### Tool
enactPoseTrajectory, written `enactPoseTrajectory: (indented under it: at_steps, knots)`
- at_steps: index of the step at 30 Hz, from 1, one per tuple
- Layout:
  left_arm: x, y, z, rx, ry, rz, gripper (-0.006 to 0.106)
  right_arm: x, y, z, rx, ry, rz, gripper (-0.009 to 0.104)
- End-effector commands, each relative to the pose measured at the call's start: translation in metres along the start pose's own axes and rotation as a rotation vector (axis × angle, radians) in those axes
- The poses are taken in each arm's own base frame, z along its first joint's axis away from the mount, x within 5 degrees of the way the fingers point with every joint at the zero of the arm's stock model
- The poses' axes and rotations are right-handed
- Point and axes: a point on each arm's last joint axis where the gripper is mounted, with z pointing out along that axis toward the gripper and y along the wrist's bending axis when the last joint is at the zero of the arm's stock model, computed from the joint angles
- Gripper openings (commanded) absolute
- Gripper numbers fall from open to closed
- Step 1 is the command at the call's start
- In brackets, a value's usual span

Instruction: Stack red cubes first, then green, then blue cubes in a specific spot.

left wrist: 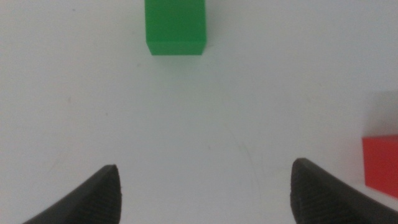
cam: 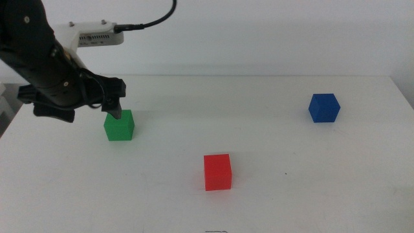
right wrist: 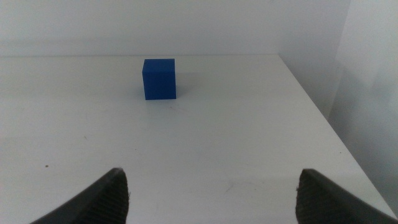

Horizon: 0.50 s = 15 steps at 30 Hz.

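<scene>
My left gripper (cam: 115,109) is high above the table, not yet over the green cube (cam: 119,125), jaws wide apart, empty. Red cube (cam: 218,171) sits alone mid-table, blue cube (cam: 323,107) far right. I should centre over green, drop straight, then clamp. Right gripper (right wrist: 211,199) waits, jaws apart.

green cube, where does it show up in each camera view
Middle view: green cube left of centre, below the left gripper in the picture.
Left wrist view: green cube at the top edge, ahead of the open jaws.
Right wrist view: not in it.
Shared landmark: red cube.
</scene>
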Motion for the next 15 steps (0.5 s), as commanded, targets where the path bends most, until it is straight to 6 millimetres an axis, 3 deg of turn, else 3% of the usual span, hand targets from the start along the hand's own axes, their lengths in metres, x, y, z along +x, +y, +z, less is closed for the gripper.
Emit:
enactPoseTrajectory:
  at_steps: [1, 8, 15]
  knots:
    - [-0.020, 0.003, -0.005, 0.066, -0.055, -0.014, 0.091, -0.015, -0.001, -0.004, 0.010, -0.118, -0.017, 0.094]
    - [-0.055, 0.006, 0.035, 0.015, -0.002, 0.018, 0.091, -0.015, -0.001, -0.004, 0.010, -0.118, -0.017, 0.094]
    - [-0.073, 0.006, 0.064, -0.021, 0.044, 0.036, 0.091, -0.015, -0.001, -0.004, 0.010, -0.118, -0.017, 0.094]
